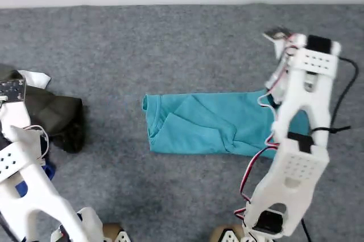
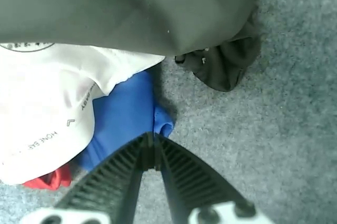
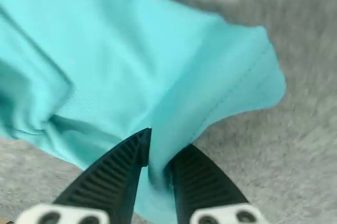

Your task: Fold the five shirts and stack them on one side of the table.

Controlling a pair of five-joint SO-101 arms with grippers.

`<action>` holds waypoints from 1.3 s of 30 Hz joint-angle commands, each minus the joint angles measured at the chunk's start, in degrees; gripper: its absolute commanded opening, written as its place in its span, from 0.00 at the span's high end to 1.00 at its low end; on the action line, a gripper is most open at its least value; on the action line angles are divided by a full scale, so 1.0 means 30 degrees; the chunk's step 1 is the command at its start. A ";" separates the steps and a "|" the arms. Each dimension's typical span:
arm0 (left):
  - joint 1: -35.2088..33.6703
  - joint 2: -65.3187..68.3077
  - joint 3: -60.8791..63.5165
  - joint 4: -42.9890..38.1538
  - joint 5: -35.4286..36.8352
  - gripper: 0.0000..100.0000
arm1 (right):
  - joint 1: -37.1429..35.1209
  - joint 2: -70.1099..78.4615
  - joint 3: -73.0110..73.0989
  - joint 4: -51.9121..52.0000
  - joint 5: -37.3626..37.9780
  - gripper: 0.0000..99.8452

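A teal shirt (image 1: 205,122) lies partly folded across the middle of the grey table. My right arm (image 1: 301,111) stands over its right end, and my right gripper (image 3: 157,165) is shut on a raised fold of the teal shirt (image 3: 131,66) near its edge. At the left side is a pile of shirts: a dark olive one (image 1: 54,114) (image 2: 131,8) on top, then a white one (image 2: 42,103), a blue one (image 2: 126,113) and a bit of a red one (image 2: 47,179). My left gripper (image 2: 152,155) is shut with nothing in it, just above the blue shirt's edge.
A dark sleeve (image 2: 226,60) of the pile sticks out onto the grey felt-like table top (image 1: 170,48). Bare table lies behind the teal shirt and between it and the pile. A white wall borders the far edge.
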 commanded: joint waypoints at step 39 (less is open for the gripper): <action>-0.0029 -0.0586 -0.0513 0.1201 -0.0059 0.99 | -1.5897 0.0835 -0.0527 -0.2564 -0.0996 0.89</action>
